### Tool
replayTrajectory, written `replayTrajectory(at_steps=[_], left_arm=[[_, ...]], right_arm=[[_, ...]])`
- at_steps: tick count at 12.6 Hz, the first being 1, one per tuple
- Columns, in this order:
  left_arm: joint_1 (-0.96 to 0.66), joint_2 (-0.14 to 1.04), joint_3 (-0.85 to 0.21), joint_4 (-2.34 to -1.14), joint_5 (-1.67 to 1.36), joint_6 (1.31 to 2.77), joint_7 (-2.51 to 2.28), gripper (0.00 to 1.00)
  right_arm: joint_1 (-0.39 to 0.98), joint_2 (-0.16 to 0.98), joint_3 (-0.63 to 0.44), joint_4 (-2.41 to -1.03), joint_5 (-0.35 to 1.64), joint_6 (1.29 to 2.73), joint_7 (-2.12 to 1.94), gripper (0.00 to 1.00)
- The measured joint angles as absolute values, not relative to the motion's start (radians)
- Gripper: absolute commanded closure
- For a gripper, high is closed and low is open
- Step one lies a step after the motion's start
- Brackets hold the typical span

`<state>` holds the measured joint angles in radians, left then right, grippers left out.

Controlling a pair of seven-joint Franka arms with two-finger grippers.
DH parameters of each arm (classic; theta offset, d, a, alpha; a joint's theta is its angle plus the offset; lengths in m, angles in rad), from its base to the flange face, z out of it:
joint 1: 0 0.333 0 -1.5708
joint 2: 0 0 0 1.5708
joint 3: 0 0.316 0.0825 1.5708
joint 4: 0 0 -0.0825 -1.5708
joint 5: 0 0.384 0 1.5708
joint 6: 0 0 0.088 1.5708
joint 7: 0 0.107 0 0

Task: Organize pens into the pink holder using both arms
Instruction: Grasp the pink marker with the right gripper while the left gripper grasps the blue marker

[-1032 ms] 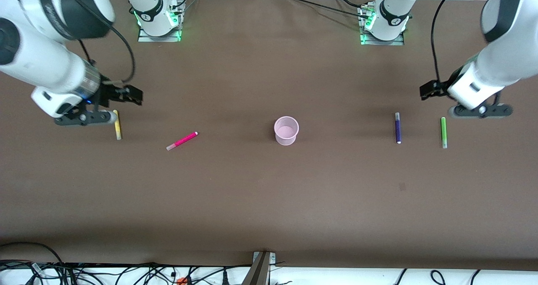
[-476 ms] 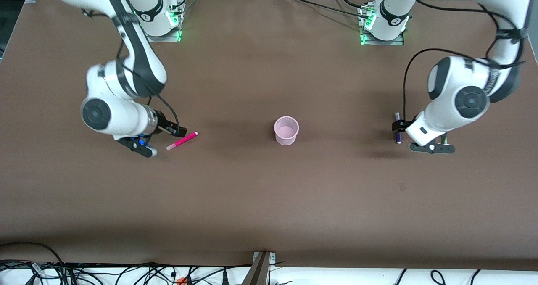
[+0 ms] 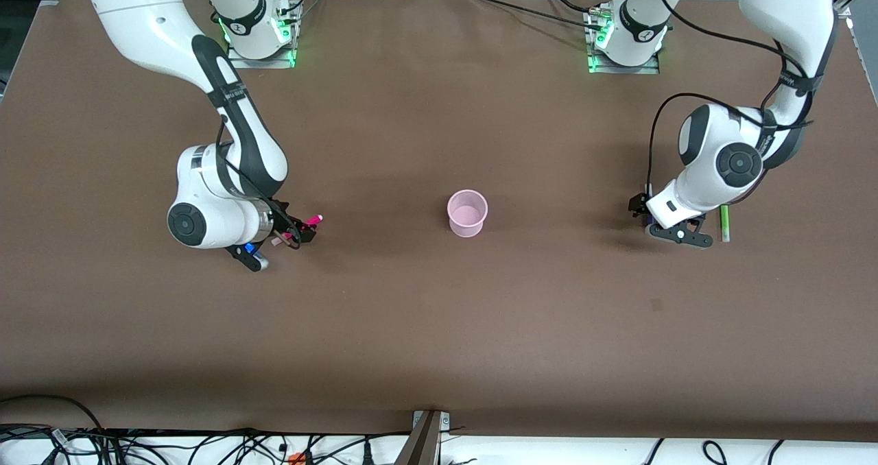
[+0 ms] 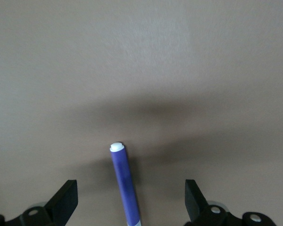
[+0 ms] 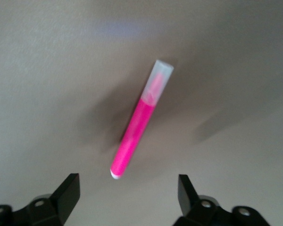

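The pink holder [image 3: 468, 211] stands upright at the table's middle. My right gripper [image 3: 299, 230] is low over the magenta pen [image 3: 314, 219], which lies flat. In the right wrist view the magenta pen [image 5: 137, 127] lies just ahead of the open, empty right gripper [image 5: 127, 190]. My left gripper [image 3: 643, 212] is low over the dark purple pen, mostly hidden under it in the front view. In the left wrist view the purple pen [image 4: 124, 183] lies between the open fingers [image 4: 66, 200]. The green pen [image 3: 723, 223] lies beside the left gripper, toward the left arm's end. The yellow pen is hidden.
The brown table [image 3: 439, 328] is bare round the holder. The arm bases [image 3: 257, 33] stand along the table's edge farthest from the front camera. Cables lie off the table's front edge [image 3: 206, 444].
Both arms swung in and came down. The right gripper went from the yellow pen to the magenta pen. The left gripper went from beside the green pen to the purple pen.
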<state>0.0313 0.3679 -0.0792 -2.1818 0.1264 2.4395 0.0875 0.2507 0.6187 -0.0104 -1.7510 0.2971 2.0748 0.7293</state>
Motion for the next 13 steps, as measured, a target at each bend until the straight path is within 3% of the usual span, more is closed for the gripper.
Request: replayTrajectory(at_steps=[2,4,5,6,7,9,10,11,12,13], left_arm=[[0.032,0.4,-0.079,-2.181,0.126,2.462,0.087,0.0],[0.045,0.421,-0.079,-2.179,0.126,2.478,0.083,0.05],[0.056,0.428,-0.079,-2.177,0.126,2.484,0.081,0.21],[0.066,0.432,-0.079,-2.176,0.126,2.489,0.08,0.47],[0.073,0.435,-0.079,-2.175,0.126,2.491,0.078,0.6],[0.075,0.442,-0.079,-2.175,0.125,2.491,0.07,0.66],[0.075,0.448,-0.08,-2.174,0.123,2.491,0.065,0.76],[0.075,0.457,-0.081,-2.173,0.118,2.493,0.064,0.93],[0.075,0.458,-0.081,-2.168,0.117,2.494,0.064,1.0],[0.074,0.458,-0.084,-2.166,0.115,2.493,0.064,1.0]], right_arm=[[0.251,0.631,-0.01,-1.78,0.303,2.145,0.731,0.21],[0.252,0.637,-0.008,-1.811,0.325,2.197,0.731,0.53],[0.253,0.638,-0.008,-1.82,0.345,2.207,0.731,0.84],[0.255,0.638,-0.006,-1.824,0.357,2.21,0.731,1.0],[0.255,0.637,-0.005,-1.824,0.371,2.214,0.731,1.0],[0.255,0.637,-0.002,-1.824,0.402,2.212,0.731,1.0],[0.256,0.637,0.003,-1.824,0.41,2.206,0.732,1.0],[0.256,0.636,0.014,-1.823,0.421,2.188,0.743,1.0],[0.257,0.634,0.028,-1.816,0.444,2.153,0.768,1.0],[0.259,0.631,0.044,-1.797,0.484,2.104,0.804,1.0]])
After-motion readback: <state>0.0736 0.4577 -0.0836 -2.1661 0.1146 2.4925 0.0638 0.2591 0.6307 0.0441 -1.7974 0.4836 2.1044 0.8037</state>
